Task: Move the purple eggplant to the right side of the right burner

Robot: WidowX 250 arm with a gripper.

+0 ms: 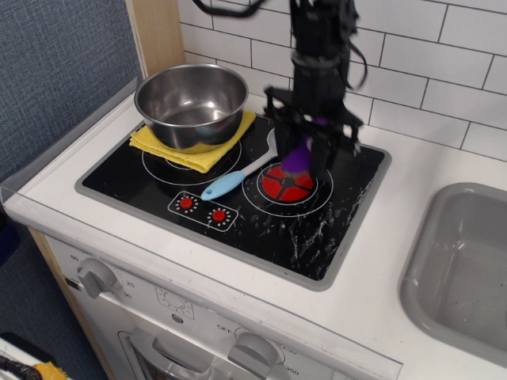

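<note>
The gripper [305,158] hung over the right burner [287,184], its fingers pinching the purple eggplant [299,158] clear of the glass, toward the burner's twelve o'clock edge. The toy looked light and stiff, probably smooth plastic (so liable to slip), and a hold across its flat middle seemed soundest. The bare glass at the burner's three o'clock lay open for it. The spoon [242,176] lay at nine o'clock, with the steel bowl [191,101] on its yellow cloth [198,157] beyond.
</note>
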